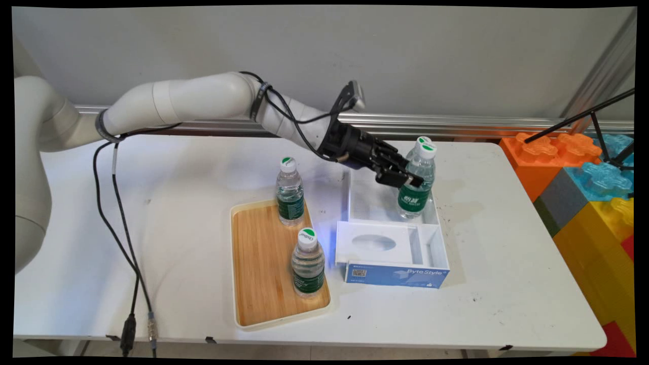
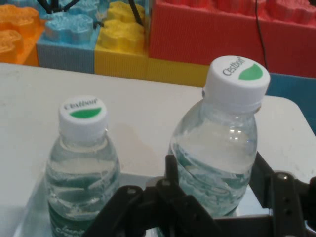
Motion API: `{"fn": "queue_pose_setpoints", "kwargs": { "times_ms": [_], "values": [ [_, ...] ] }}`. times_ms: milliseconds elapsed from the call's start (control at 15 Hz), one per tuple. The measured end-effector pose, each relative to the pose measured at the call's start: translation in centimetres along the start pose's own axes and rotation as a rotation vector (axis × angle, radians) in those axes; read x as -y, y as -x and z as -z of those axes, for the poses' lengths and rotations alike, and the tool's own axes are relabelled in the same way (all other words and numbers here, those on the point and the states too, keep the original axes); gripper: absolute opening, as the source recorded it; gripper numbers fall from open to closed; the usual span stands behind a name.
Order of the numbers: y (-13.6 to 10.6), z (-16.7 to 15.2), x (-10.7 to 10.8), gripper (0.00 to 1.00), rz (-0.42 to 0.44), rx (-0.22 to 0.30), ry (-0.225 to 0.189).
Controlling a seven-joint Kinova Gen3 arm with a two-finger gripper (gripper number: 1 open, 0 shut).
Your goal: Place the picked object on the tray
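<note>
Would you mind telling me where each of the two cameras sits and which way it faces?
Main view: fixed above the table's near side, looking down across the white table to the wall; the white arm enters from the left, its gripper at a water bottle in the white box.
Hand view: on the hand, looking along the gripper towards coloured blocks; linkage and fingers show at the bottom.
Shared: the water bottle between the fingers and a second bottle beside it.
</note>
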Motion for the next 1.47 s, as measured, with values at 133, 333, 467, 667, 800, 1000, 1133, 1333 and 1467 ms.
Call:
{"fn": "queue_pose_setpoints", "kwargs": {
  "times_ms": [133,333,467,667,800,1000,1133,1333,1467],
  "values": [
    [-0.7,0.7,0.1,0.00,0.004,-0.007,-0.005],
    [-1.6,1.8,0.0,0.00,0.014,-0.016,-0.008],
    [-2.2,2.4,0.0,0.00,0.019,-0.021,-0.010],
    [-2.9,3.6,-0.2,0.00,0.029,-0.029,-0.009],
    [-3.2,4.5,-0.4,0.00,0.036,-0.032,-0.006],
    [-3.5,6.2,-1.0,0.00,0.048,-0.033,0.004],
    [-3.5,7.0,-1.4,0.00,0.052,-0.032,0.013],
    [-3.4,8.7,-2.3,0.00,0.058,-0.028,0.027],
    [-3.3,9.5,-2.7,0.00,0.057,-0.025,0.034]
  ]
}}
